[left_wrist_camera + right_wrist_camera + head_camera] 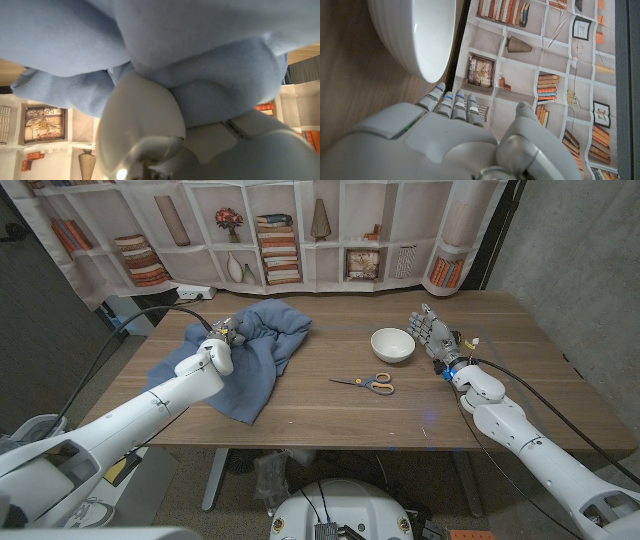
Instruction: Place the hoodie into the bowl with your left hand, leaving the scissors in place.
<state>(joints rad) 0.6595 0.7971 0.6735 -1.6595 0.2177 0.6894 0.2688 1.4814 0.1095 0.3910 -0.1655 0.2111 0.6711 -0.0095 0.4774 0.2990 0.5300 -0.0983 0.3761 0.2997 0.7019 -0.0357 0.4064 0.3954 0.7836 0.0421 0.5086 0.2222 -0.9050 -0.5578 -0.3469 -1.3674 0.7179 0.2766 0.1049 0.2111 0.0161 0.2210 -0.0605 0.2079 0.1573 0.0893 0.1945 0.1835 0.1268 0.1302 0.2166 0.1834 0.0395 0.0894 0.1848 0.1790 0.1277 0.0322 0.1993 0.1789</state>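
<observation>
A blue hoodie (262, 350) lies crumpled on the left part of the wooden table (330, 415), one corner pointing toward the front edge. My left hand (224, 340) is on its bunched middle, fingers dug into the cloth. In the left wrist view the hoodie (200, 55) folds around my left hand (145, 125), pinched between thumb and fingers. A white bowl (393, 345) stands right of centre, empty. Yellow-handled scissors (366, 383) lie in front of it. My right hand (432, 336) stands just right of the bowl, fingers apart and holding nothing. The right wrist view shows the bowl (415, 40) beyond my right hand (435, 135).
A bookshelf-print backdrop (300, 230) hangs behind the table. A white box (195, 293) sits near the table's far left corner. Black cables run along both arms. Bare wood lies between the hoodie and the bowl.
</observation>
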